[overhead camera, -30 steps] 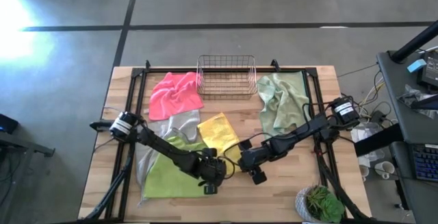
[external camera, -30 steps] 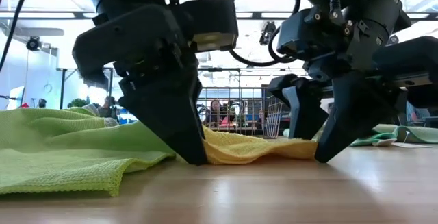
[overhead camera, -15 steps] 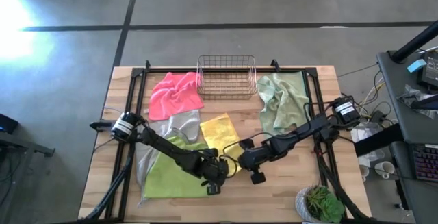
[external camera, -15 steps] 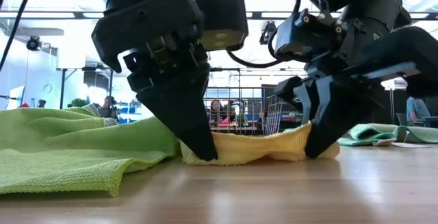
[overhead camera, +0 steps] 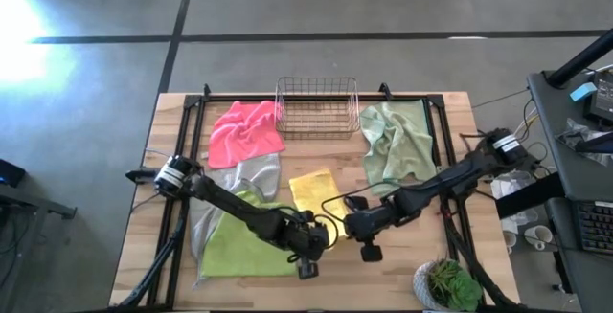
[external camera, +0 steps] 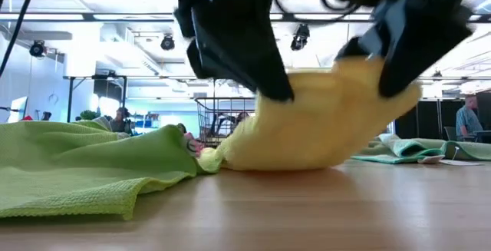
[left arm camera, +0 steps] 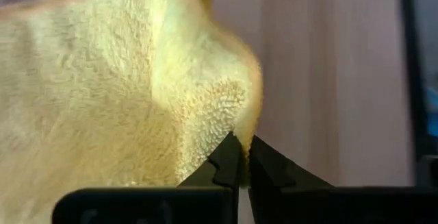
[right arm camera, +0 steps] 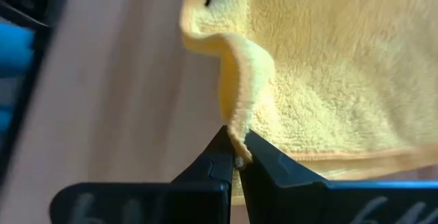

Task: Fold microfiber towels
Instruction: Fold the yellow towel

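Left gripper (left arm camera: pixel 239 157): you have closed it on the near left corner of the yellow towel (overhead camera: pixel 311 190); one second ago its fingers stood open on the table.
Right gripper (right arm camera: pixel 237 154): you have closed it too, on the near right corner; it moved a little toward the near edge.
Yellow towel: its near edge is now lifted off the table (external camera: pixel 322 213); before, it lay flat and rumpled. From above it now looks shorter and more square.
Right arm: its elbow moved outward, to the right.
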Controlling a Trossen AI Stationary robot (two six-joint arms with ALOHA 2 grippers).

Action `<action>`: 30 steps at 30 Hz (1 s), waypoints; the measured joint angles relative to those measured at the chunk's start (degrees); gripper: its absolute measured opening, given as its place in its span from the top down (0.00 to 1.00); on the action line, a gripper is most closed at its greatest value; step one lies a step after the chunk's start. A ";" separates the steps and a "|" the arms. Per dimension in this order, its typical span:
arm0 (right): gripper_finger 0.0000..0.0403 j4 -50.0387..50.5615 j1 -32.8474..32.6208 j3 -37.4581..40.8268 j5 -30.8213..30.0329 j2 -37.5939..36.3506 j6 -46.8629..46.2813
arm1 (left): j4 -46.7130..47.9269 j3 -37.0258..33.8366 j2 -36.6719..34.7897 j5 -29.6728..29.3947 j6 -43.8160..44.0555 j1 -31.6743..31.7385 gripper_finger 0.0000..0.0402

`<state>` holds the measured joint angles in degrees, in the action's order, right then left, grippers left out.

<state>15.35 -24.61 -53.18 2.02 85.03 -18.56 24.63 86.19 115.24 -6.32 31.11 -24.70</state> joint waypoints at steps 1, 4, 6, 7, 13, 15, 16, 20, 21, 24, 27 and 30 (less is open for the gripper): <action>0.98 1.30 -0.45 -0.62 0.02 -0.48 -0.87 | 1.48 0.79 0.00 0.33 0.07 -0.01 1.00; 0.98 6.23 -1.80 -2.85 0.01 -1.56 -3.26 | 5.78 3.46 0.00 1.62 0.14 0.01 1.00; 0.98 9.19 -2.67 -4.44 -0.02 -1.87 -4.89 | 6.52 5.37 -0.10 2.96 0.24 0.03 1.00; 0.98 10.49 -3.18 -5.20 -0.04 -2.03 -5.97 | 7.04 6.38 -0.19 3.28 0.32 -0.01 1.00; 0.98 15.37 -6.00 -9.78 -0.47 -1.82 -9.93 | 12.29 11.73 -0.37 4.15 1.58 -0.15 1.00; 0.98 15.29 -5.96 -10.45 -3.24 -1.54 -8.48 | 14.55 12.36 -0.42 4.15 1.59 0.40 1.00; 0.98 15.63 -5.78 -10.45 -5.61 -1.27 -7.43 | 15.11 12.36 -0.42 4.15 1.60 0.86 1.00; 0.98 15.90 -3.03 -9.42 -10.99 0.16 -5.43 | 17.13 10.95 -0.42 2.58 1.66 3.22 1.00; 0.98 16.11 -2.07 -9.18 -11.11 0.60 -5.41 | 18.21 10.85 -0.42 1.99 1.96 3.88 1.00; 0.98 16.08 0.40 -8.45 -11.35 1.71 -4.55 | 22.32 10.75 -0.42 0.06 5.47 6.08 1.00; 0.98 15.77 2.56 -8.40 -13.05 3.20 -2.81 | 26.02 10.56 -0.42 -0.18 7.63 8.17 1.00; 0.98 15.99 4.79 -8.40 -13.64 4.86 -0.89 | 25.90 10.37 -0.42 0.00 7.60 9.66 1.00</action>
<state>31.34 -19.81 -61.58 -11.62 89.89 -19.44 50.53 96.55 114.83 -6.32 38.71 -15.03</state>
